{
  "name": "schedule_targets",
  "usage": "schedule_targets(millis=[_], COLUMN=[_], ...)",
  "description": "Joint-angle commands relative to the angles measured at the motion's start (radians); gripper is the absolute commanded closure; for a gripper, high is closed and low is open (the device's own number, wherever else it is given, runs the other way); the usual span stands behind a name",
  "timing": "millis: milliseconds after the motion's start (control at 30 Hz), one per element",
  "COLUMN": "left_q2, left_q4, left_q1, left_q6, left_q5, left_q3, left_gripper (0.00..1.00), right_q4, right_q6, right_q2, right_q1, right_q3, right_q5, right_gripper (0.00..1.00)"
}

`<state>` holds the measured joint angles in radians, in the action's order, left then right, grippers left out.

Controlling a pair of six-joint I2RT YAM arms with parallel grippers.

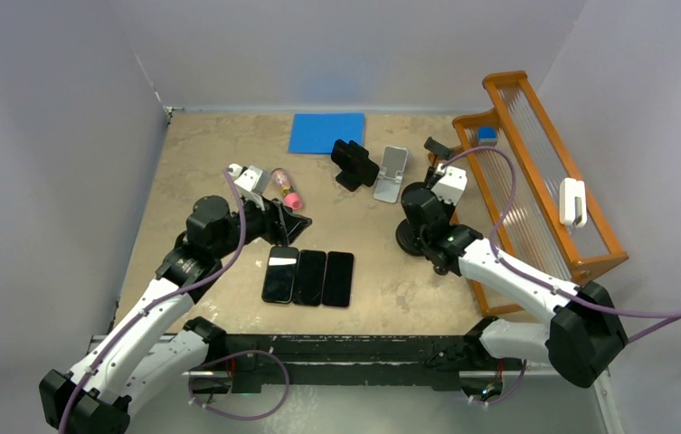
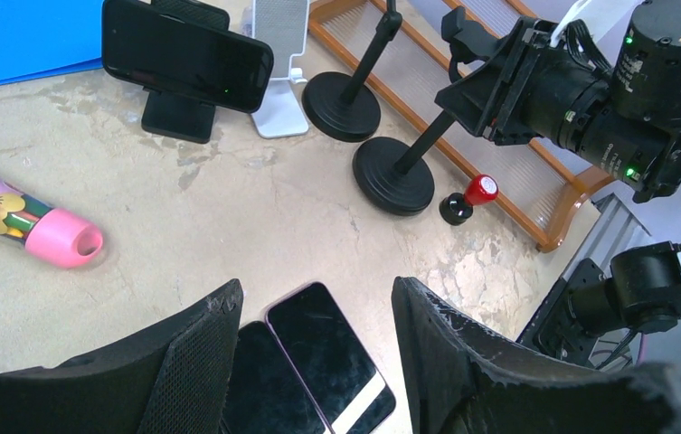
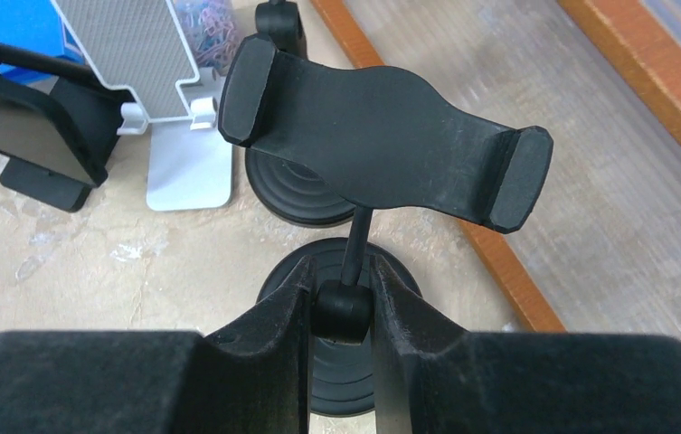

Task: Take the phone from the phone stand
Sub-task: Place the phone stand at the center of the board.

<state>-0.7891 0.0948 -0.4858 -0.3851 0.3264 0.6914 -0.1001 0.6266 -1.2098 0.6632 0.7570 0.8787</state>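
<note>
Honestly, my right end effector (image 3: pixel 341 303) pinches the stem (image 3: pixel 352 242) of an empty holder (image 3: pixel 382 136), and my left end effector (image 2: pixel 314 303) is spread. The phone (image 2: pixel 187 54) sits in its phone stand (image 2: pixel 174 117) near the table's far edge; pulling could tip it.

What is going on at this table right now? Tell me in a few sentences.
The right arm has its jaws shut on the stem of an empty clamp stand. The left arm hovers with jaws open above three phones lying flat on the table. One phone sits in a black stand at the back, not yet removed.
</note>
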Motion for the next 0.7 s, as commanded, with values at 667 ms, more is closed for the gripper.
schedule_targets(millis=[667], left_q2=[0.005], left_q4=[-0.029], left_q1=[-0.022], left_q6=[-0.019], left_q5=[0.003], left_q3=[0.014], left_gripper=[0.4], right_q4=[0.063], right_q6=[0.032], right_q2=[0.013], right_q1=[-0.081], right_q3=[-0.004], right_q5=[0.114], right_gripper=[1.0])
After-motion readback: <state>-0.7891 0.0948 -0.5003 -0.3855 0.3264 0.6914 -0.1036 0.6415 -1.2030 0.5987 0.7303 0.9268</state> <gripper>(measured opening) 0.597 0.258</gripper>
